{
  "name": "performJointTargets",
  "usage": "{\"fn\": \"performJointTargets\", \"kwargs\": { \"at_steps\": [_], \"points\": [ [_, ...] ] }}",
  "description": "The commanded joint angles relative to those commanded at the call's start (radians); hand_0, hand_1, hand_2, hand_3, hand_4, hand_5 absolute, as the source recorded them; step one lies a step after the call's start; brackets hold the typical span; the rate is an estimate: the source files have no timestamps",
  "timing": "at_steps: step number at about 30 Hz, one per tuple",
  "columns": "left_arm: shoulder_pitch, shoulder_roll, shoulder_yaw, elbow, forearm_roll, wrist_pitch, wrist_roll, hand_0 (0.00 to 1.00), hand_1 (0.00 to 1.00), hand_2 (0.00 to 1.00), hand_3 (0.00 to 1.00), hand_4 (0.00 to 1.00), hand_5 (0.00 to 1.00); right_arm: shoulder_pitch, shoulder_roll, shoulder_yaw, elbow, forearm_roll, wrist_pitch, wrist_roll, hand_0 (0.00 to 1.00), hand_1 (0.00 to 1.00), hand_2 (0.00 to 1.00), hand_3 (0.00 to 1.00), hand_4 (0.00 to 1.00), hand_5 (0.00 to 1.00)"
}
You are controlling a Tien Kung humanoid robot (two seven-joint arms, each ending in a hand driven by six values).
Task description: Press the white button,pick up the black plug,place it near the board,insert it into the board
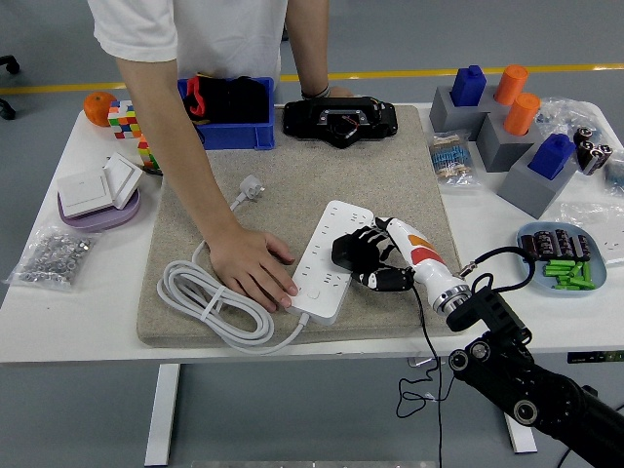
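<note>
Over the white plastic power strip (330, 258): right hand (375, 261) clenched around the black plug (346, 252).
Misaligned prongs could jam, shoving the strip despite the person's hand (252, 268) bracing it.

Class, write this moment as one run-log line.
right hand: shut on black plug | over power strip | person's hand: steadying strip | left hand: out of view

The right hand (375, 261) is reaching in from the lower right, fingers (363, 244) curling closed, wrist angling up-left.
</note>
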Motion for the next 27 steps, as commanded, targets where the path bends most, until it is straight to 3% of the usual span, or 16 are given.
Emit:
{"fn": "performJointTargets", "kwargs": {
  "at_steps": [27],
  "points": [
    [0.000, 0.000, 0.002, 0.000, -0.002, 0.000, 0.000, 0.706, 0.665, 0.585, 0.679, 0.663, 0.270, 0.003, 0.005, 0.000, -0.015, -0.007, -0.005, -0.001, 0.350, 0.279, 0.337, 0.533, 0.743, 0.002]
  ]
}}
